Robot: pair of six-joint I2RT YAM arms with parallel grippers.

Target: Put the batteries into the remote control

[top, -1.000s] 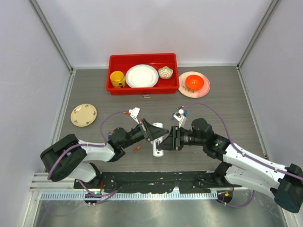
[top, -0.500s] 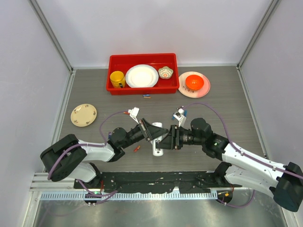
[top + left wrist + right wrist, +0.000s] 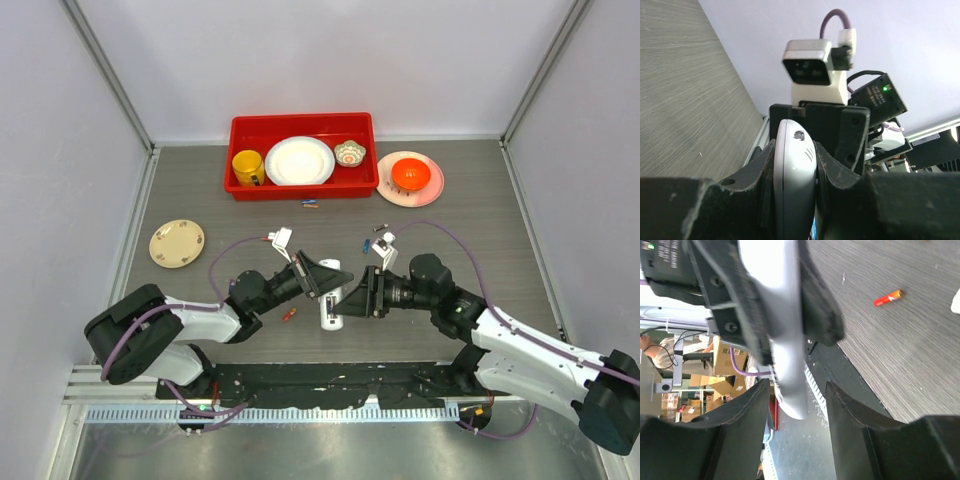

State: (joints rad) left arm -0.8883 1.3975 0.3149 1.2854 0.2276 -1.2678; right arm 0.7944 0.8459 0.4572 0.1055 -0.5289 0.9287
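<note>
**Aloft and waiting for its cells**

Pictured from overhead at the middle of the surface (image 3: 520,230), just beyond the arm bases. Clamps the remote control (image 3: 330,310) by its long edges in the left gripper (image 3: 794,152), closed down tight on the white shell and raised off the surface, rounded end poking out past the fingertips. Holds it that way, by all appearances, to steady it in the air and present it to the opposite arm.

Meets it head-on with the right gripper (image 3: 797,389), jaws parted and gripping nothing, one finger either side of the remote's free end with no visible contact. Cannot make out the battery slot for certain in any view, nor any contents.

Leaves an orange battery (image 3: 888,297) lying loose on the surface near the held remote, on the left arm's side. Leaves more batteries (image 3: 310,204) scattered farther off, close to the front of the red tray (image 3: 345,190).

Looks like an early stage: remote secured, no battery in either gripper. Calls next, probably, for a trip by the free gripper down to the nearest battery, with the remote kept rigid meanwhile. Risks a twist of the slim shell in the grip under any off-centre push.
</note>
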